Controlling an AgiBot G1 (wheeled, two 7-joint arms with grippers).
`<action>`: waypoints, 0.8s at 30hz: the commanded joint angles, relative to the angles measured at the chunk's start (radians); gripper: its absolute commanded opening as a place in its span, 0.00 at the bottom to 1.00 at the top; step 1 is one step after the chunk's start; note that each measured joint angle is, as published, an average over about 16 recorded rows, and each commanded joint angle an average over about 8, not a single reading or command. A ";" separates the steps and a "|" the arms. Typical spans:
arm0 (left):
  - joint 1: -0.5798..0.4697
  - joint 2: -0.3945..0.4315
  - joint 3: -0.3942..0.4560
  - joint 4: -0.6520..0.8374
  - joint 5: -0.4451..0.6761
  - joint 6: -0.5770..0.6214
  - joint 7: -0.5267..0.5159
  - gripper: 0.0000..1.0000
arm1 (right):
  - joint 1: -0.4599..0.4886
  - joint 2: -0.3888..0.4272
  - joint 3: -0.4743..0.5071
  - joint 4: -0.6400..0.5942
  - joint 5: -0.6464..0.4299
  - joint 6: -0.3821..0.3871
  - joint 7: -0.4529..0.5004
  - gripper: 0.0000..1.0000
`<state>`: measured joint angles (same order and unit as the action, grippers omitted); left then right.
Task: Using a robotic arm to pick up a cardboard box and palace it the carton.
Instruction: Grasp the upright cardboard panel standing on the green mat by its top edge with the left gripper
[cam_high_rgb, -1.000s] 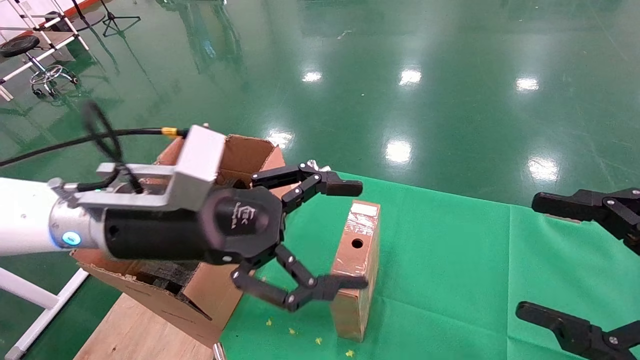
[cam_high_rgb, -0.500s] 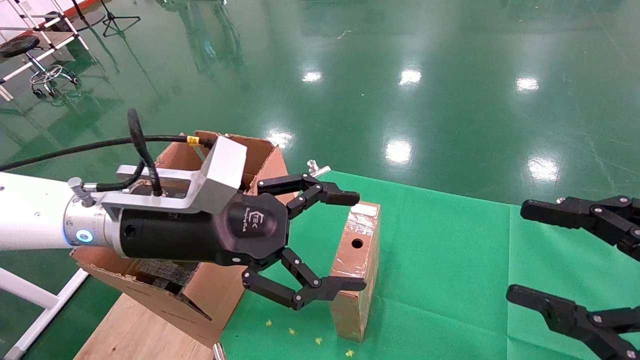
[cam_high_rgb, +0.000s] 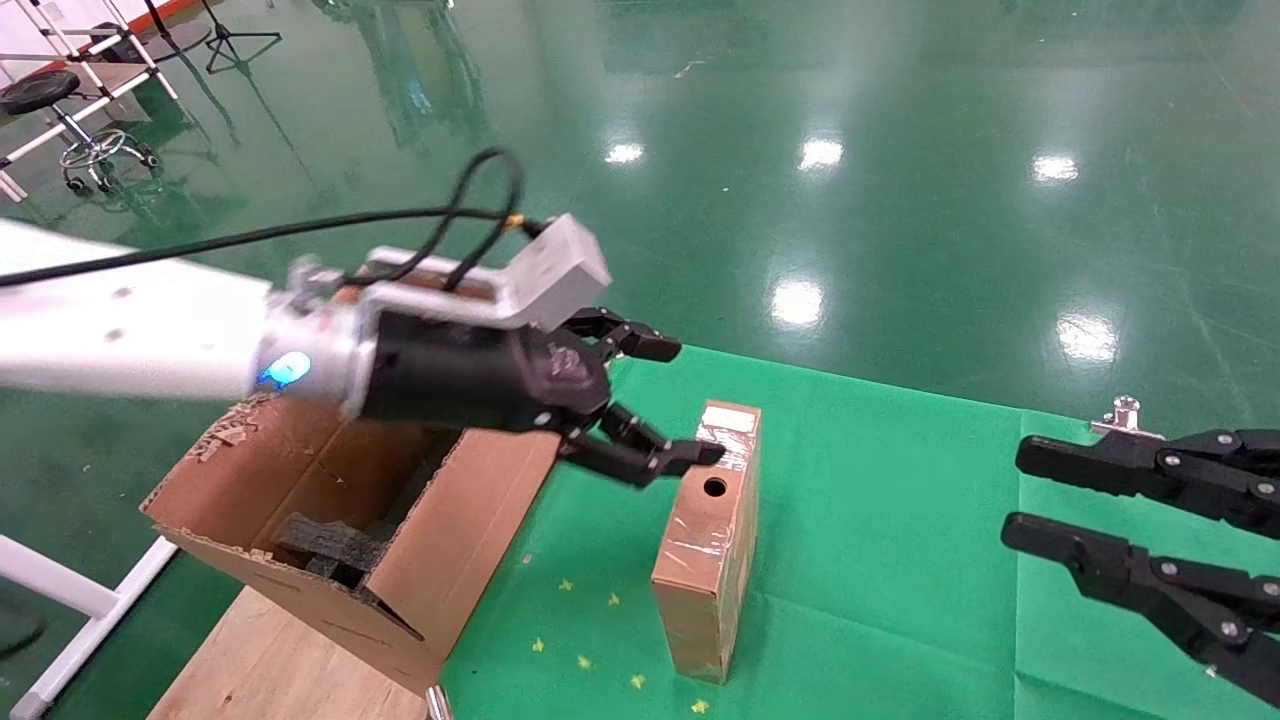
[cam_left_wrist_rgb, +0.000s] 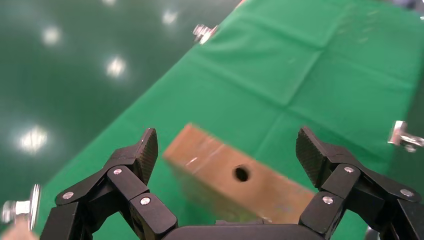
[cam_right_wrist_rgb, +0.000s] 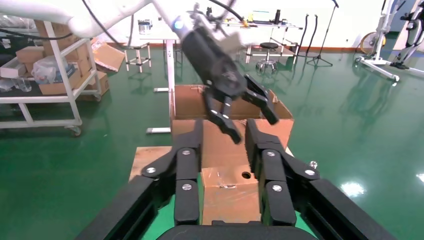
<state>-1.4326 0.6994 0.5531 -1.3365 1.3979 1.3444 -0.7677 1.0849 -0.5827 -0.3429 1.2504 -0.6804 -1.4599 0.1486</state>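
Cardboard box (cam_left_wrist_rgb: 235, 175) ahead of spread left gripper (cam_left_wrist_rgb: 227, 150)

- The green cloth (cam_high_rgb: 880, 500) covers the table top and carries most of what is here.
- The small cardboard box (cam_high_rgb: 705, 540) stands on edge on the cloth, its face with the round hole turned up and its pale label at the far end.
- Yellow specks (cam_high_rgb: 585, 660) lie scattered on the cloth near the box's closer end.
- The big carton (cam_high_rgb: 330, 520) sits tilted at the cloth's left edge, over a wooden board (cam_high_rgb: 270, 660).
- Beyond lies a glossy green floor (cam_high_rgb: 900, 150).
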 joint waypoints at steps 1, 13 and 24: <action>-0.060 0.027 0.043 0.001 0.102 -0.008 -0.102 1.00 | 0.000 0.000 0.000 0.000 0.000 0.000 0.000 0.00; -0.274 0.233 0.212 0.034 0.375 0.183 -0.639 1.00 | 0.000 0.000 0.000 0.000 0.000 0.000 0.000 0.00; -0.336 0.352 0.362 0.063 0.399 0.238 -0.836 1.00 | 0.000 0.000 0.000 0.000 0.000 0.000 0.000 0.00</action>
<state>-1.7700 1.0475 0.9157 -1.2742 1.7922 1.5790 -1.5993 1.0850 -0.5827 -0.3431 1.2504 -0.6803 -1.4599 0.1486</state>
